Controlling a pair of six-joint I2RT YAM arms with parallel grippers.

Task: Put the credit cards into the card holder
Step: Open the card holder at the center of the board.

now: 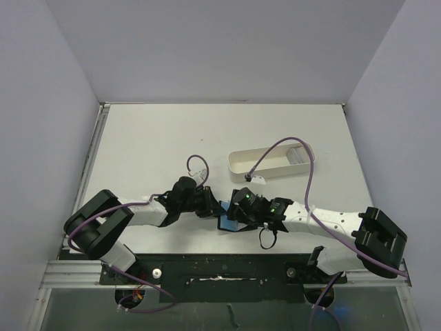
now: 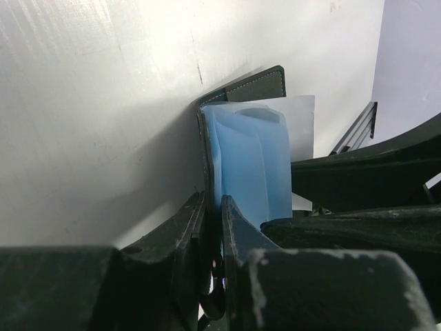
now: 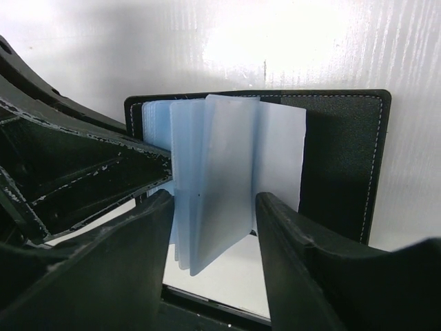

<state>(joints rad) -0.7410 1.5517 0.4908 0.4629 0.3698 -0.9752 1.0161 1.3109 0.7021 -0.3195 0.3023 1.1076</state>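
Top view: both arms meet low on the table [image 1: 151, 152]. Only a blue scrap of the card holder [image 1: 229, 222] shows between them, the rest hidden under the wrists. White tray [image 1: 241, 162] sits well apart, beyond the right arm.

Left wrist view: left gripper [image 2: 212, 207] has its jaws nearly together, pinching the holder's black cover [image 2: 248, 86] edge-on. The blue pockets [image 2: 251, 158] lie just outside the right-hand finger. A pale pocket leaf [image 2: 303, 124] pokes out past the blue ones.

Right wrist view shows the open face the left one doesn't. The holder lies open, long axis across the jaw gap, black cover [image 3: 337, 158] flat and running out past the right-hand finger. The pocket leaves [image 3: 220, 172] fan upright, free edges toward the camera. Right gripper [image 3: 215, 200] has its jaws about half apart, straddling the leaves. Can't tell whether they press or hold anything. The pale leaf sits behind the right-hand finger, against the cover.
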